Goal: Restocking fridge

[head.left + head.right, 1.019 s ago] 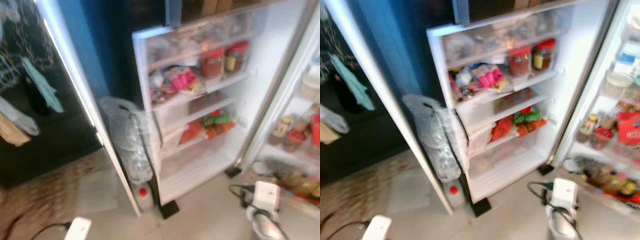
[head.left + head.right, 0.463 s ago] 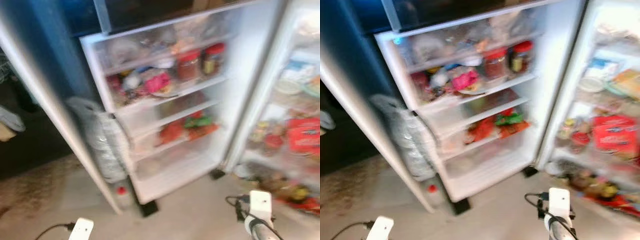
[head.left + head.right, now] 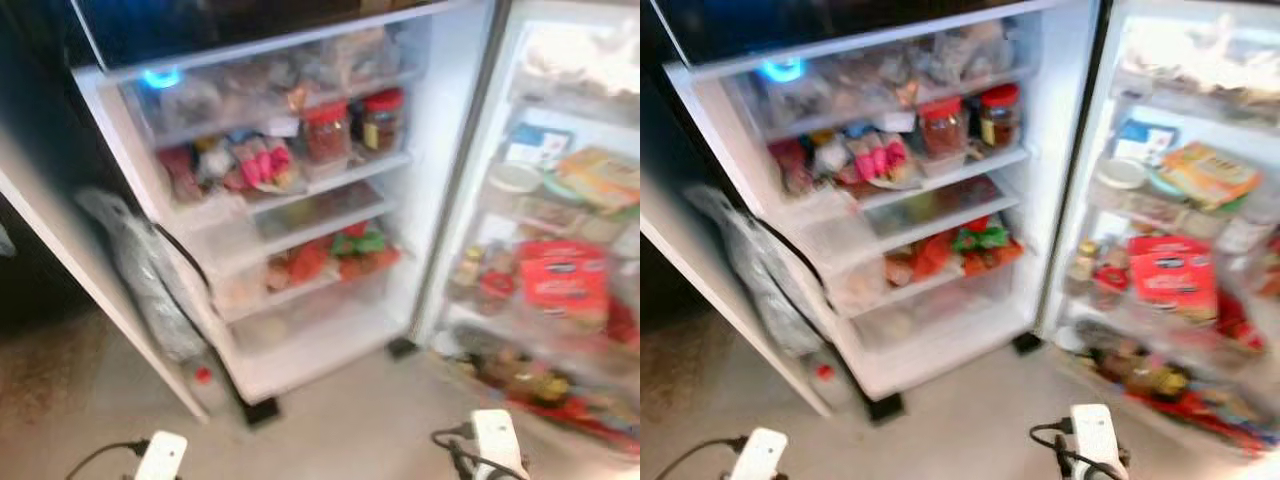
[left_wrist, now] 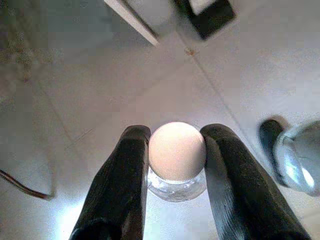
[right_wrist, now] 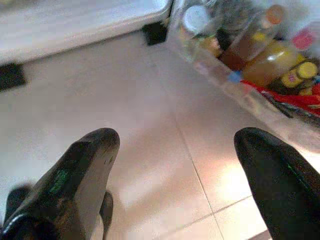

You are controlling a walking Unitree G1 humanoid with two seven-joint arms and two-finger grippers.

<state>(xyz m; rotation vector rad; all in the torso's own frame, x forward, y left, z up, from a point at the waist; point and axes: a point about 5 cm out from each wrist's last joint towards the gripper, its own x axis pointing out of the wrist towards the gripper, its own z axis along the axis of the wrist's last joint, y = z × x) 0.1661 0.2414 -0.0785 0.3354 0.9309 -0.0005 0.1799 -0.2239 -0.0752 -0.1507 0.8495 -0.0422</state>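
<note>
The fridge stands open in front of me. Its inside (image 3: 445, 150) holds shelves with two red-lidded jars (image 3: 326, 128), pink packets (image 3: 262, 162) and red and green packets (image 3: 345, 255). To the right, the lit door shelves (image 3: 560, 130) carry a red packet (image 3: 548, 285), with bottles (image 3: 520, 378) at the bottom. My left gripper (image 4: 176, 131) is shut on a clear bottle with a white cap (image 4: 176, 150), held low over the tiled floor. Low near the fridge's bottom shelf, my right gripper (image 5: 177, 137) is open with nothing between its fingers.
A clear plastic bag (image 3: 140, 270) hangs beside the fridge on the left. A small red-capped bottle (image 3: 203, 378) stands on the floor under it. A black fridge foot (image 3: 262, 410) sits on the pale tiles (image 3: 350, 420). A dark room lies far left.
The camera has swung right, so the inside shelves sit further left and more of the fridge's door shows. Both arms stay low at the bottom edge.
</note>
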